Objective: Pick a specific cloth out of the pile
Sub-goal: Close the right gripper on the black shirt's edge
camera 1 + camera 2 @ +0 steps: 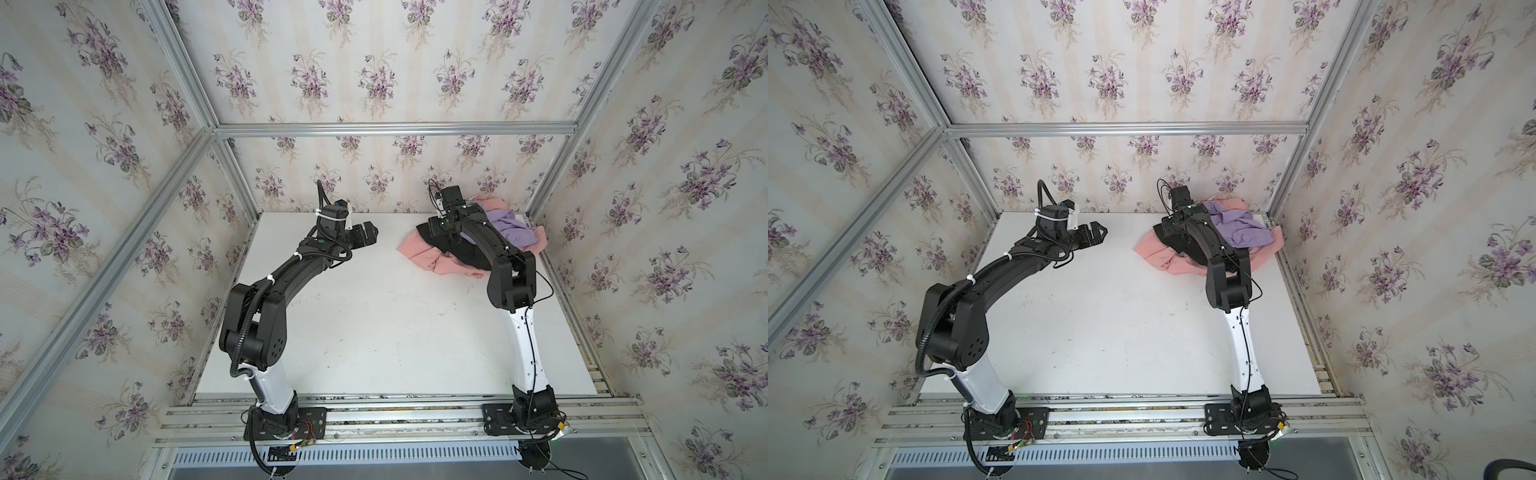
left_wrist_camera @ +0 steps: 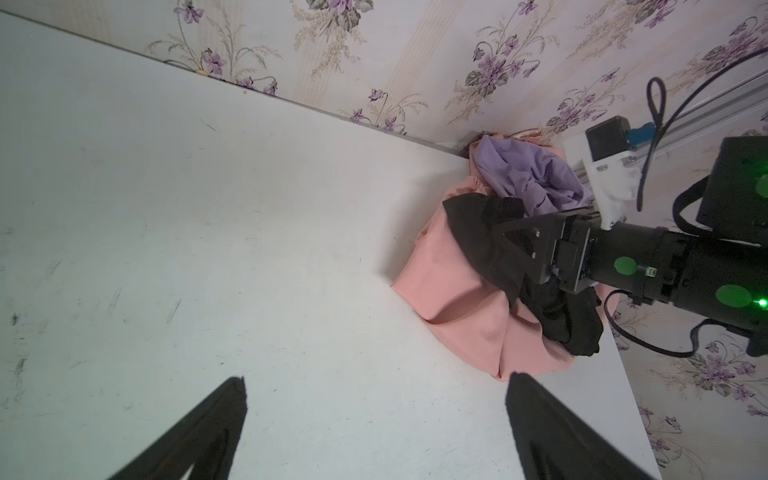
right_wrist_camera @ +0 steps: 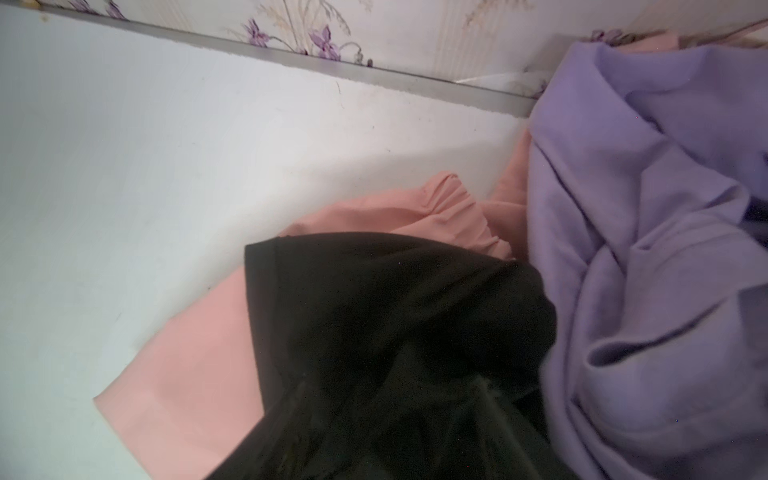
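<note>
Lying under the right gripper [image 2: 505, 245], the cloth [image 3: 374, 324] meets its fingers; grip state unclear.

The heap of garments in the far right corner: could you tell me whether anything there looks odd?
Nothing stands out. The matte black cloth lies across the salmon pink garment, beside the lilac purple one, all crumpled but intact.

Walls [image 1: 374, 62] all round have cream striped wallpaper with purple flower sprigs, aluminium frame bars [image 1: 395, 129] at the corners, scuffed white tabletop [image 1: 374, 324] below.
</note>
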Controlling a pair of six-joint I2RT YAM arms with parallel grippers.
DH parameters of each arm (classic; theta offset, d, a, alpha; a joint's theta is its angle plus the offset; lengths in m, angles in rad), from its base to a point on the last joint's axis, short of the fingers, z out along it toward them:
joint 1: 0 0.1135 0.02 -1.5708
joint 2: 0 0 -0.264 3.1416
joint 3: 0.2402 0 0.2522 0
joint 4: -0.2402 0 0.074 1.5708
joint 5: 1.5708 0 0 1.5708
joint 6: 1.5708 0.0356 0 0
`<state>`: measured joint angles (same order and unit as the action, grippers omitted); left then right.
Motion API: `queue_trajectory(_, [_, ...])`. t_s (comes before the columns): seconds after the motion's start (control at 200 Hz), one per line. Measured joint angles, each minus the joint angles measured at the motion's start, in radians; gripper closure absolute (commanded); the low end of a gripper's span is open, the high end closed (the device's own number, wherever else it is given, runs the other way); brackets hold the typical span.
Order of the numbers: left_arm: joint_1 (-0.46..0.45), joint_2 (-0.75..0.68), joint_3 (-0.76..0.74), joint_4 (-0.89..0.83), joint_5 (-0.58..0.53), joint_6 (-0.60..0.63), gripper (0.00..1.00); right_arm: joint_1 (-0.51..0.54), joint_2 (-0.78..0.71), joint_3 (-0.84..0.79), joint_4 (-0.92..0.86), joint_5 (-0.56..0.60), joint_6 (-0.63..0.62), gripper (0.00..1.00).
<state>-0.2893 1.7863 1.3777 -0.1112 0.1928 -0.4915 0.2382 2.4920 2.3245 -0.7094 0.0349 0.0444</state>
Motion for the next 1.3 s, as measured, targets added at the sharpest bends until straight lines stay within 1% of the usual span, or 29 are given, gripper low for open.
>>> queue_trajectory(0.065, [0.000, 0.001, 0.000, 0.000, 0.001, -0.002, 0.00, 0.000, 0.014, 0.010, -0.008, 0.003, 0.000, 0.42])
queue_trajectory(0.27, [0.000, 0.002, -0.005, -0.002, 0.003, -0.008, 0.00, 0.000, 0.069, 0.018, -0.014, 0.006, 0.008, 0.63])
queue_trajectory(0.465, [0.000, 0.002, -0.014, -0.001, 0.006, -0.016, 0.00, 0.000, 0.069, 0.019, -0.020, 0.003, 0.011, 0.72])
queue_trajectory(0.615, [-0.002, -0.003, -0.019, -0.006, 0.001, -0.019, 0.00, 0.000, 0.056, 0.019, -0.026, 0.003, 0.011, 0.85])
queue_trajectory(0.695, [-0.003, -0.008, -0.022, -0.006, 0.001, -0.019, 0.00, 0.000, 0.045, 0.018, -0.029, 0.002, 0.011, 0.87])
queue_trajectory(0.755, [-0.003, -0.012, -0.023, -0.007, 0.002, -0.019, 0.00, 0.000, 0.029, 0.018, -0.037, 0.002, 0.011, 0.91])
queue_trajectory(0.805, [-0.003, -0.016, -0.024, -0.006, 0.003, -0.019, 0.00, 0.000, 0.014, 0.018, -0.037, 0.002, 0.011, 0.93])
queue_trajectory(1.009, [-0.005, -0.036, -0.040, -0.007, 0.019, -0.028, 0.00, -0.001, -0.025, 0.016, -0.039, -0.001, 0.012, 0.94])
queue_trajectory(1.034, [-0.005, -0.039, -0.043, -0.007, 0.019, -0.032, 0.00, -0.001, -0.031, 0.014, -0.040, -0.002, 0.012, 0.96])
queue_trajectory(1.299, [-0.008, -0.078, -0.069, -0.005, 0.021, -0.040, 0.00, -0.001, -0.111, -0.062, -0.024, -0.004, 0.016, 0.98])
